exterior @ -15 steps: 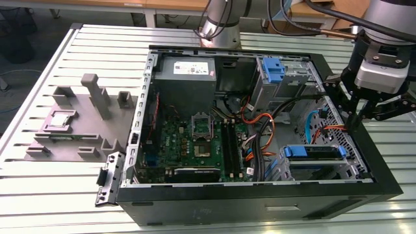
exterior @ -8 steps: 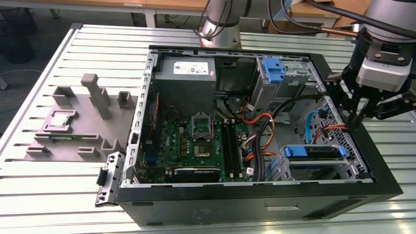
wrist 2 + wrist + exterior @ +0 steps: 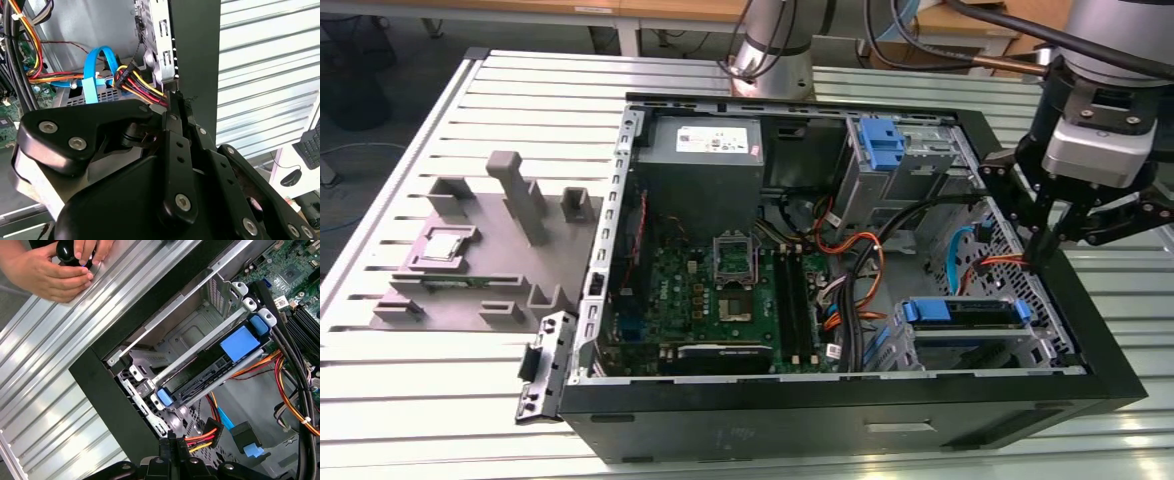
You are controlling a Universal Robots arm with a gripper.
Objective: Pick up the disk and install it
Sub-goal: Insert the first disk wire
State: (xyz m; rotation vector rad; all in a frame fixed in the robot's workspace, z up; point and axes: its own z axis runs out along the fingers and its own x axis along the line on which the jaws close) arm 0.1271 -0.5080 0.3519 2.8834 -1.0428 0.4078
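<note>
I am seeing my hand (image 3: 1042, 262) hanging over the open computer case (image 3: 854, 425), at its wall on the exterior view's right, with the fingers (image 3: 172, 125) closed on something thin between them; in both wrist views they are right at the case's black edge, just beside a bundle of red, yellow and black wires (image 3: 140, 85).

The disk (image 3: 963, 312) is sitting inside the case, in the drive bay in the near corner on the exterior view's right, lying flat with its blue bracket facing up. In the first wrist view the disk (image 3: 220, 360) is resting in the grey metal cage (image 3: 175, 340), blue tabs showing at both ends, and it is lying apart from my fingers.

A loose blue data cable (image 3: 97, 70) is looping over the chassis floor near the fingertips. The motherboard (image 3: 720, 290) is lying in the middle of the case. A person's hands (image 3: 55, 265) are holding a small black object on the slatted desk (image 3: 50, 390) outside the case.
</note>
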